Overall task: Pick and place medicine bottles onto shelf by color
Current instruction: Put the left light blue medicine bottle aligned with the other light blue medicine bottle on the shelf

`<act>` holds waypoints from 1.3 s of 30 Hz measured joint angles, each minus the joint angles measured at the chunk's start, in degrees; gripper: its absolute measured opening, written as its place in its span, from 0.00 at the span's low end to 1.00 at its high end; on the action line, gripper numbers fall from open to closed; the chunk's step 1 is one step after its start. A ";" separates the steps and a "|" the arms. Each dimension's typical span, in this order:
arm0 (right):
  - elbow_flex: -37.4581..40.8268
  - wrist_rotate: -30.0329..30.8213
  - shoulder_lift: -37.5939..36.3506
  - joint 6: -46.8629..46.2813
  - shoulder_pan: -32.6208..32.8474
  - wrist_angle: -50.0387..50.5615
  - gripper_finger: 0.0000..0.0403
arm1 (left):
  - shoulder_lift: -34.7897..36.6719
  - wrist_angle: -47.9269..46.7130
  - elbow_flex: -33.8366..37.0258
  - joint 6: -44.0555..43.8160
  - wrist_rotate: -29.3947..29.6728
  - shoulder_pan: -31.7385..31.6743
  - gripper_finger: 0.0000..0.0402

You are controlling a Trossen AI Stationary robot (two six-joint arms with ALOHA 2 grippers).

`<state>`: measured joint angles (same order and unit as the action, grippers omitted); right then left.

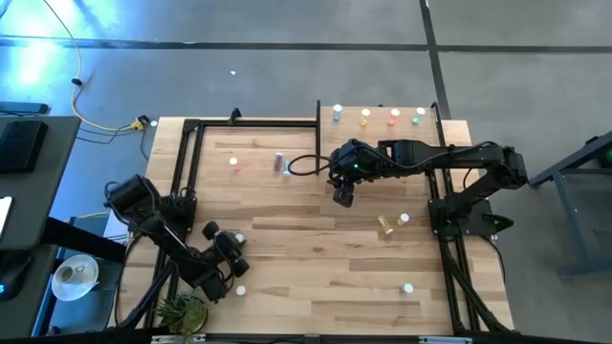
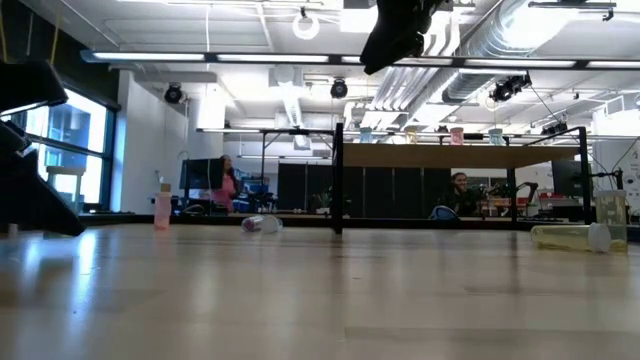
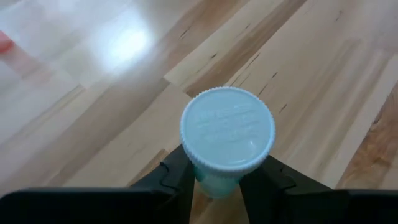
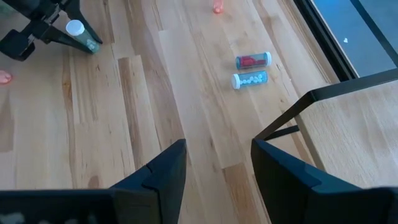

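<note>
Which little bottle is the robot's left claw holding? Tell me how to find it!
Look at the near-left part of the pale striped plank tabletop, where the dark left gripper reaches in. Between its two black fingers stands a tiny greenish bottle with a round white ribbed cap. It is the only bottle pinched by a gripper; the others stand or lie free.

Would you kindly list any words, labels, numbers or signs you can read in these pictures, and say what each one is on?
None can be read.
White cap of the bottle held in the left gripper: raised lettering, too blurred to read.
Two bottles lying on the table, red and blue: no label can be made out.
Bottles on the shelf: too small to tell.
</note>
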<state>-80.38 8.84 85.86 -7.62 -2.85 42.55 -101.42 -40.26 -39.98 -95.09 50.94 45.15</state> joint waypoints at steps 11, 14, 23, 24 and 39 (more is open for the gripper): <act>0.00 -3.53 0.00 1.65 0.00 0.02 0.43 | 7.50 0.30 -3.57 19.21 -2.34 -6.71 0.23; 0.00 -3.15 0.00 2.73 0.02 0.02 0.43 | 11.09 1.83 -4.14 26.53 -3.06 -8.90 0.23; 0.00 -5.87 0.00 6.82 1.52 -0.51 0.43 | 20.70 16.77 -4.37 54.39 -11.05 -17.55 0.23; 0.00 -7.29 0.00 7.80 1.92 -0.62 0.43 | 21.42 18.16 -4.36 57.30 -12.27 -18.64 0.23; -0.02 -8.03 0.00 14.10 7.97 -6.66 0.43 | 22.68 41.54 -4.31 83.77 -34.04 -35.71 0.23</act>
<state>-80.40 0.81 85.86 6.48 5.12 35.89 -78.74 1.29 -44.29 -11.33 16.89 9.44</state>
